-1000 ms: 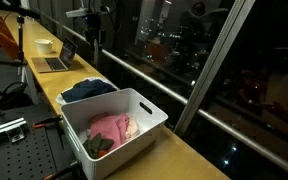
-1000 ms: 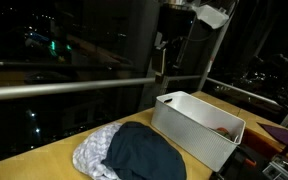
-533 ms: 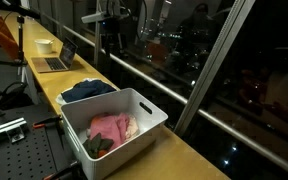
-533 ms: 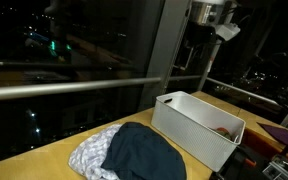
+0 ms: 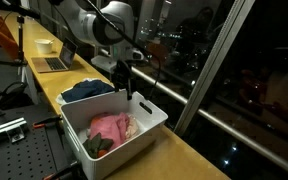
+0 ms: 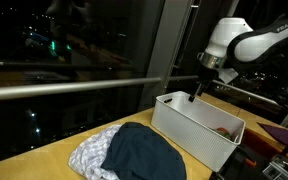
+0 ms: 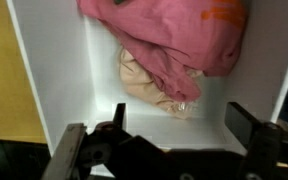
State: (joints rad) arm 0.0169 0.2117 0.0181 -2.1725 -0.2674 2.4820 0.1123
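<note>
A white plastic bin (image 5: 144, 108) stands on the yellow counter and shows in both exterior views (image 6: 189, 122). It holds a pink garment (image 5: 112, 126) and a dark one (image 5: 96, 146). My gripper (image 5: 127, 88) hangs open and empty just above the bin's far end (image 6: 195, 92). In the wrist view the jaws (image 7: 180, 120) are spread wide over the bin's white floor (image 7: 104, 80), with the pink garment (image 7: 174, 35) and a pale peach cloth (image 7: 149, 75) just ahead. A dark blue garment (image 6: 144, 155) lies on a light patterned cloth (image 6: 89, 155) beside the bin.
A laptop (image 5: 54, 62) and a white bowl (image 5: 44, 45) sit farther along the counter (image 5: 174, 155). A metal railing (image 6: 64, 88) and tall dark windows run along the counter's back edge. A perforated metal table (image 5: 9, 150) stands below.
The arm has swung from high by the window down to the bin. The gripper now hangs just above the bin's far end. The clothes have not moved.
</note>
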